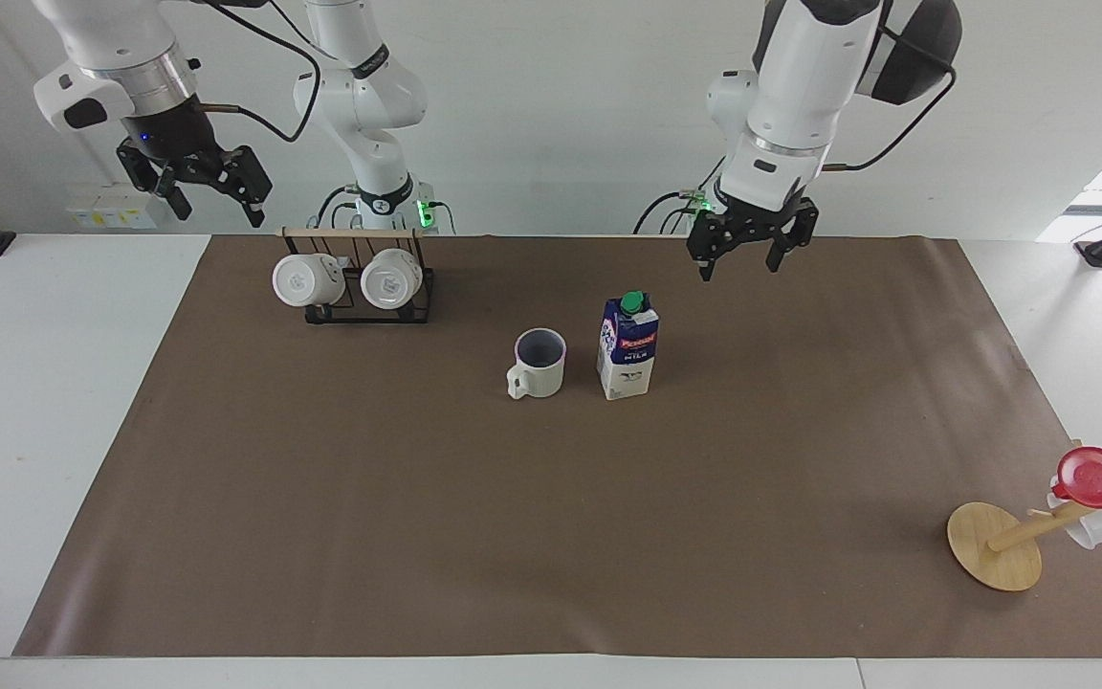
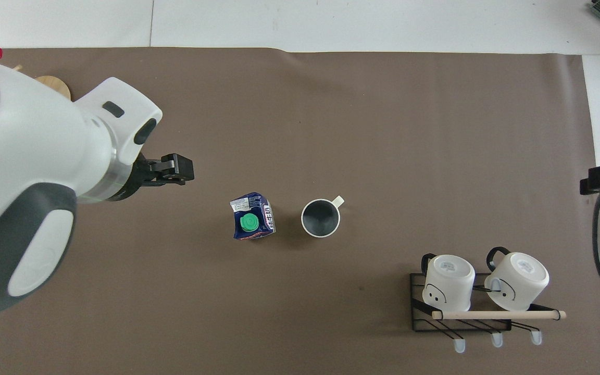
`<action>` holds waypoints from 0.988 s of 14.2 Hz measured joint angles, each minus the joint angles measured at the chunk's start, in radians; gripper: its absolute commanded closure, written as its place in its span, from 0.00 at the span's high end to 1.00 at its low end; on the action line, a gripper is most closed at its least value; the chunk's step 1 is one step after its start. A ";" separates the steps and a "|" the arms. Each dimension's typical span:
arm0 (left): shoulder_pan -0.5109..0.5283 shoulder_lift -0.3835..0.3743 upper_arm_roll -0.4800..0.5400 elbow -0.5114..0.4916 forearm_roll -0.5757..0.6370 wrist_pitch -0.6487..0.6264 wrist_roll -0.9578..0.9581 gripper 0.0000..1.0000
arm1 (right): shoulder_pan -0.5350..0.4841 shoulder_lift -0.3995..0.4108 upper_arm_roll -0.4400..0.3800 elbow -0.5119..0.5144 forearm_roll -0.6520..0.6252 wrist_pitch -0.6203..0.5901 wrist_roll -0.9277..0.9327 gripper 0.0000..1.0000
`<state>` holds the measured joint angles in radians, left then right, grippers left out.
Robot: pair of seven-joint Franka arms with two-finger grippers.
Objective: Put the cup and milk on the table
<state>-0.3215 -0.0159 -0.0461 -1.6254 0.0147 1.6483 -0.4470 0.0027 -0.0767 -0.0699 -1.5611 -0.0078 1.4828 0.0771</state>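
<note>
The cup [image 1: 539, 362], a cream speckled mug with a dark inside, stands upright on the brown mat [image 1: 513, 526] of the white table [image 1: 54, 383]. The milk [image 1: 628, 346], a blue-and-white carton with a green cap, stands upright beside it, toward the left arm's end. In the overhead view the milk [image 2: 251, 223] and cup [image 2: 321, 217] stand apart. My left gripper [image 1: 740, 268] is open and empty, raised over the mat clear of the carton; it also shows in the overhead view [image 2: 167, 172]. My right gripper [image 1: 218, 206] is open and empty, waiting high above the mug rack's end.
A black wire rack [image 1: 364, 311] holding two white mugs stands near the robots at the right arm's end; it also shows in the overhead view [image 2: 461, 312]. A tipped bamboo disc stand [image 1: 996, 545] with a red mug and a white mug on it lies at the left arm's end, farthest from the robots.
</note>
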 measured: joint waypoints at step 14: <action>0.262 -0.063 0.007 0.024 -0.001 -0.128 0.304 1.00 | 0.003 0.010 -0.001 -0.008 0.008 0.022 0.038 1.00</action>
<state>-0.0598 -0.0792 -0.0389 -1.6017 0.0142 1.5206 -0.1426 0.0057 -0.0666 -0.0710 -1.5689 0.0000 1.5053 0.1154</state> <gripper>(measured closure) 0.000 0.000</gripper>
